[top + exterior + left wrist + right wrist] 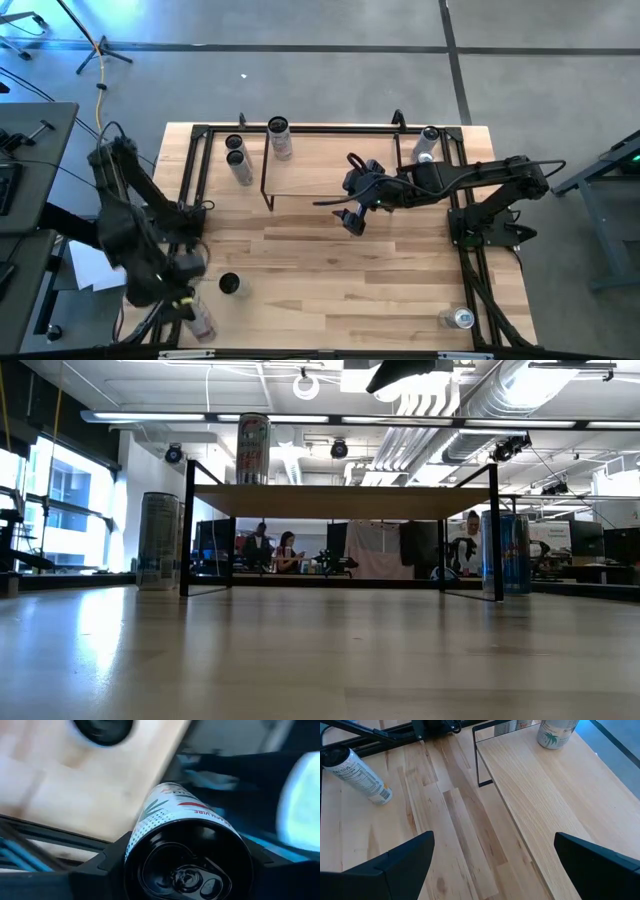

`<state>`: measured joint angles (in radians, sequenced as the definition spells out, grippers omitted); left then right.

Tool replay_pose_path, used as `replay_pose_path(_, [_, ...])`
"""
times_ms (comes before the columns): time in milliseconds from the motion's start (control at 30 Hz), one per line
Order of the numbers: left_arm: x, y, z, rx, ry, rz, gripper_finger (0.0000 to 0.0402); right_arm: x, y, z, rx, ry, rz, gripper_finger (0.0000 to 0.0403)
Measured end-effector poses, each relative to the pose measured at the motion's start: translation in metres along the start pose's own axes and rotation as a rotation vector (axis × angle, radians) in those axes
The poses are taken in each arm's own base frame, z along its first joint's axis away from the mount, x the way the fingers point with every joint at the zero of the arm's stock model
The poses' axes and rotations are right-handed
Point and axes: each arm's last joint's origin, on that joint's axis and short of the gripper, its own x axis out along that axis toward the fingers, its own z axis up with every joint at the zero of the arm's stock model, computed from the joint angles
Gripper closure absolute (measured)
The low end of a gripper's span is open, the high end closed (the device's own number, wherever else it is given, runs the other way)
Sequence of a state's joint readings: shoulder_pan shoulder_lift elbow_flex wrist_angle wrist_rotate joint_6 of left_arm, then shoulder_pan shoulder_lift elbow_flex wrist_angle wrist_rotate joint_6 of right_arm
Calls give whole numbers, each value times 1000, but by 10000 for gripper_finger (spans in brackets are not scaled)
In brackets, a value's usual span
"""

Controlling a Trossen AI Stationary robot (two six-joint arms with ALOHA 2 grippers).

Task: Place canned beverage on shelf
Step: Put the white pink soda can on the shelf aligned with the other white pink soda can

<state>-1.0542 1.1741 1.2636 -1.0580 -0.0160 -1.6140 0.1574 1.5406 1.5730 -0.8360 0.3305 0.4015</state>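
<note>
Left wrist view is giving the clearest look: the left tool is sitting clamped around a white can with red lettering and a leaf print, its dark fingers pressing in on both sides just below the rim. In the high view that same tool is hovering over the near left corner of the tabletop, right by the black rail frame, with the can poking out toward the near edge. A can with a dark top is standing upright on the wood just beside it.

The shelf is sitting across the far half of the tabletop, well apart from the held can. One can on the shelf is already standing at its far left corner. Two more cans are waiting on the tabletop left of the shelf, two more off its right end, and another in the near right corner.

The right tool is hanging over the middle of the tabletop just in front of the shelf, fingers spread wide with nothing between them, so it's looking like it's just idling.

Step-wise, it looks like the pick is done and the carry is coming up. The next move is probably calling for lifting the can high enough to clear the shelf edge, turning it upright, and finding a bare spot on the shelf top away from the can already up there.
</note>
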Motion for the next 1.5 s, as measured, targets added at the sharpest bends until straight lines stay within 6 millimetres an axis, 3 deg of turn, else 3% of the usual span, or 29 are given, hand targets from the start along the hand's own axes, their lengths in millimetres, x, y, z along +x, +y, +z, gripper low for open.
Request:
replay_pose_path(167, [-34,3,2,-103,-40,-215,187,0,1,2,14,-15,7,5])
replay_pose_path(333, [-57,3,11,-150,-211,-391,187,0,3,6,23,-61,35,5])
replay_pose_path(700, [-70,-6,62,-78,-508,-470,187,-18,0,18,116,-135,70,5])
replay_pose_path(900, [-113,-20,93,107,-679,-468,187,-26,2,25,126,-143,138,5])
replay_pose_path(1033, [-146,-19,105,212,-759,-292,187,-31,4,29,118,-132,214,5])
replay_pose_path(1200, [-166,-11,119,322,-754,59,187,-42,3,38,103,-191,192,5])
replay_pose_path(1300, [-162,-13,139,397,-723,218,187,-46,1,42,75,-236,126,5])
replay_pose_path(1500, [-130,-21,193,531,-618,444,183,-43,-5,33,-23,-151,39,5])
